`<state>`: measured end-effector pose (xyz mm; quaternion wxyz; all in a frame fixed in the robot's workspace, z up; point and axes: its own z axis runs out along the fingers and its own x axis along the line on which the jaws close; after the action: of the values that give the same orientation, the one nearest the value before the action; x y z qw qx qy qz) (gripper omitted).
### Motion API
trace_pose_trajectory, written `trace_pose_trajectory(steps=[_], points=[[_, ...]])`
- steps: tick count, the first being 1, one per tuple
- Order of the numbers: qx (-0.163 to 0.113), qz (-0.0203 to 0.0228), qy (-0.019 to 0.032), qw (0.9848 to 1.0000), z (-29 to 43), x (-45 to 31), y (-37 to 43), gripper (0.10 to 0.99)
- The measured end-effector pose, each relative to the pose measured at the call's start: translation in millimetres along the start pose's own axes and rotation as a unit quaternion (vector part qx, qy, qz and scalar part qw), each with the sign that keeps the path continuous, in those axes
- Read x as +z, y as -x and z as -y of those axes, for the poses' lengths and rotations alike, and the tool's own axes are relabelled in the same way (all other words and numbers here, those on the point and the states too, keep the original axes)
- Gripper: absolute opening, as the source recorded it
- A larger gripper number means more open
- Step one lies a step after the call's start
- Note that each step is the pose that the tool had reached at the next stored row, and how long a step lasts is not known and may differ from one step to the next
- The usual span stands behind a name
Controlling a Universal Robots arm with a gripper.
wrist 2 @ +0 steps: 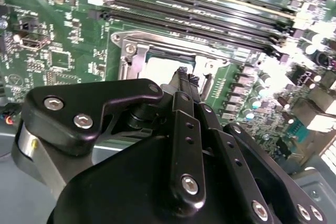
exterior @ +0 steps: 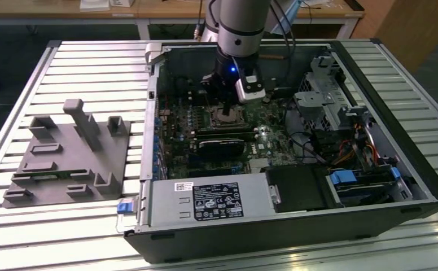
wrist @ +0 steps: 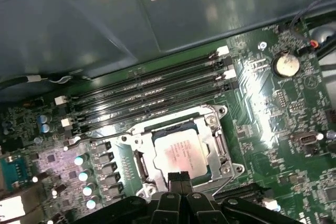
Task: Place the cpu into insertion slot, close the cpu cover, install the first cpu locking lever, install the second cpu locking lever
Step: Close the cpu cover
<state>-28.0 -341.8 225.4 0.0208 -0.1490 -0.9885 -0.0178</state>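
The cpu (wrist: 178,150), a square silvery chip, lies flat in the insertion slot (wrist: 167,129) on the green motherboard (wrist: 273,119). The cpu cover (wrist: 211,136), a silvery metal frame, lies down around the chip with the chip's top showing through its window. One thin wire lever sticks out away from the socket; whether the other is latched I cannot tell. My gripper (wrist: 178,177) is shut, its black tips together at the edge of the cover, nothing between them. In the second wrist view the gripper (wrist 2: 184,77) stands just over the cpu (wrist 2: 155,69). In the exterior view the gripper (exterior: 227,108) hangs over the socket (exterior: 227,118).
Long black memory slots (wrist: 147,90) run close beside the socket. Capacitors (wrist: 84,174) and a coin battery (wrist: 286,65) stand on the board. The case holds a power supply (exterior: 204,200) and drive cage (exterior: 324,101). A grey fixture (exterior: 68,152) lies on the exterior view's left.
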Motion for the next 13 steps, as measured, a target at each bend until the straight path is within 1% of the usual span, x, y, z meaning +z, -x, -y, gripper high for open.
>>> trace_pose_trajectory(steps=[5,7,10,13], points=[[-0.011,0.0128,0.0108,0.9998,0.0,0.4,0.0,0.106],[-0.016,0.0165,0.0145,0.9996,0.0,0.7,0.0,0.106],[-0.029,0.0165,0.0149,0.9993,0.0,0.9,0.0,0.106],[-0.055,0.0153,0.0143,0.9983,0.0,1.6,0.1,0.106]])
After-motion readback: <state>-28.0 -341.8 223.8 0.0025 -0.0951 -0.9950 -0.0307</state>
